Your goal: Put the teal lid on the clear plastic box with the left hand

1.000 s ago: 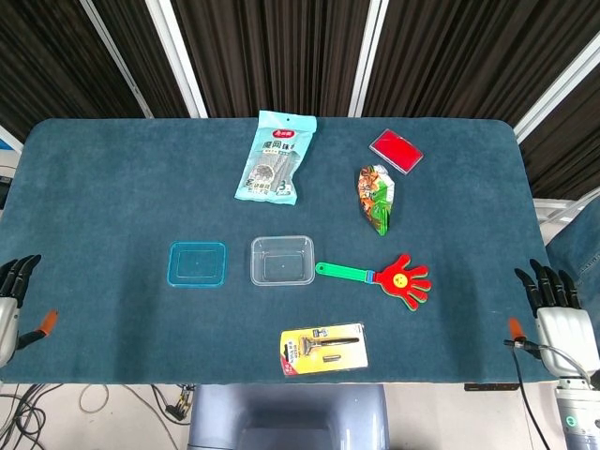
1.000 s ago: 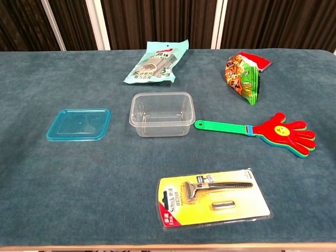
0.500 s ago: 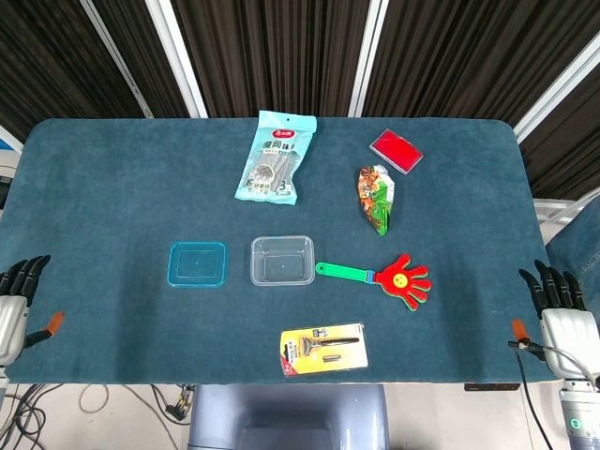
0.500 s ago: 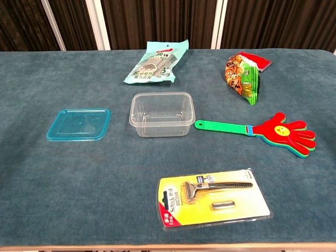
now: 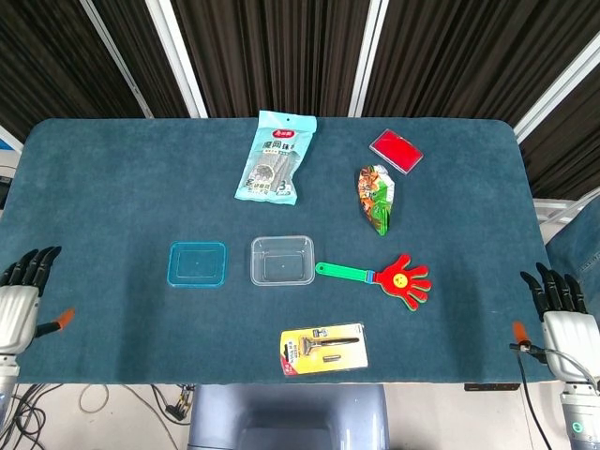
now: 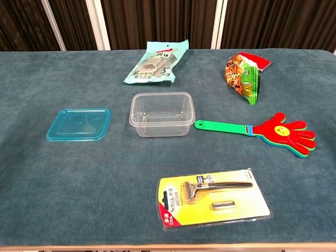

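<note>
Head view: I see my left robot hand [image 5: 19, 305] at the left edge of the surface [image 5: 112, 187], fingers apart, holding nothing.
Right robot hand [image 5: 561, 319]: at the far right edge, fingers apart too, nothing in it.
Lid [image 5: 198, 263]: lies flat on the surface, to the right of my left robot hand and a little further from me, well apart from it.
Box [image 5: 282, 260]: sits upright and open just beside the lid on its right, not touching it.
Key relation: lid and box lie side by side in one line across the surface, so I judge the carry is a short shift to the right.
Nearer arm: the left one, clearly; the right is well apart from both.
Chest view: shows neither robot hand; the clapper toy [image 6: 262, 129] lies near the box on its right.
Stage: I judge the reach has just begun.
</note>
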You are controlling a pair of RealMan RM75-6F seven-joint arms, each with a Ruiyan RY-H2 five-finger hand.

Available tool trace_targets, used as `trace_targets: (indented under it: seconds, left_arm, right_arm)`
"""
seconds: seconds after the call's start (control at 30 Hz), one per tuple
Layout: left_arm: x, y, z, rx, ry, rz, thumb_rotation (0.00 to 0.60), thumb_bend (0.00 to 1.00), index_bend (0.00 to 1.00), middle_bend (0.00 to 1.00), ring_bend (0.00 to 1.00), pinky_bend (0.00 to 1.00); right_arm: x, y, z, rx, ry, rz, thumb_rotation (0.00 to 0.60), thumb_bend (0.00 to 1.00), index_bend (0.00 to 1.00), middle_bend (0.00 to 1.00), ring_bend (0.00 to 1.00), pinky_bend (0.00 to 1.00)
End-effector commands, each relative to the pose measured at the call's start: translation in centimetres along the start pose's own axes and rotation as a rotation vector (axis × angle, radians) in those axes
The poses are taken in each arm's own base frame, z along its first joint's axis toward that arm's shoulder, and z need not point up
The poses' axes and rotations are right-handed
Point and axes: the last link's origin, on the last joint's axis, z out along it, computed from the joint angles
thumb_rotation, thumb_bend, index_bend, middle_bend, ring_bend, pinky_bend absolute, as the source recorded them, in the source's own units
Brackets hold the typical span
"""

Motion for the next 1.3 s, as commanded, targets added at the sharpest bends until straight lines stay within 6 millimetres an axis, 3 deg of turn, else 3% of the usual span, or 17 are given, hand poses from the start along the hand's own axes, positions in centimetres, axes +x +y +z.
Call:
trace_targets:
  seconds: [0.03,0.2,0.33,0.53,0.77,1.03,1.3]
  left_arm:
    - [0.7,1.6,4.4,-0.065,-0.057,0.0,0.6,0.16,0.05,0.08,0.04,0.17]
    - [1.0,3.8,9.5,-0.079,-0.141,0.011,0.6,0.13,0.05,0.07,0.01,0.11]
    - [0.7,6.0,11.4,-0.11,-0.224,-0.019,0.6,0.11,0.05,0.06,0.0,0.09]
    - [-1.3,8.9,13.5,-0.156,-0.344,0.055,0.6,0.09,0.03,0.06,0.0,0.04]
    - [-4.1,12.1,14.6,-0.181,-0.427,0.071,0.6,0.08,0.03,0.06,0.0,0.01]
    - [-7.1,14.4,15.0,-0.15,-0.442,0.075,0.6,0.08,0.04,0.06,0.0,0.0]
    - [-8.2,15.7,15.2,-0.148,-0.446,0.104,0.6,0.08,0.04,0.06,0.0,0.0]
  right_arm:
    - [0.0,0.0,0.0,-0.003,-0.003,0.003,0.6,0.41,0.12,0.03,0.03,0.0]
    - [-0.2,0.0,0.0,-0.019,-0.015,0.002,0.6,0.41,0.12,0.03,0.03,0.0]
    - [-0.1,0.1,-0.1,-0.039,-0.018,0.016,0.6,0.41,0.12,0.03,0.03,0.0]
    - [0.0,0.2,-0.3,-0.056,-0.024,0.046,0.6,0.41,0.12,0.03,0.03,0.0]
    - [0.1,0.3,-0.3,-0.061,-0.028,0.039,0.6,0.41,0.12,0.03,0.03,0.0]
    - [0.4,0.6,-0.3,-0.091,-0.016,0.056,0.6,0.41,0.12,0.03,0.03,0.0]
    - [0.4,0.7,-0.2,-0.096,-0.017,0.059,0.6,0.41,0.12,0.03,0.03,0.0]
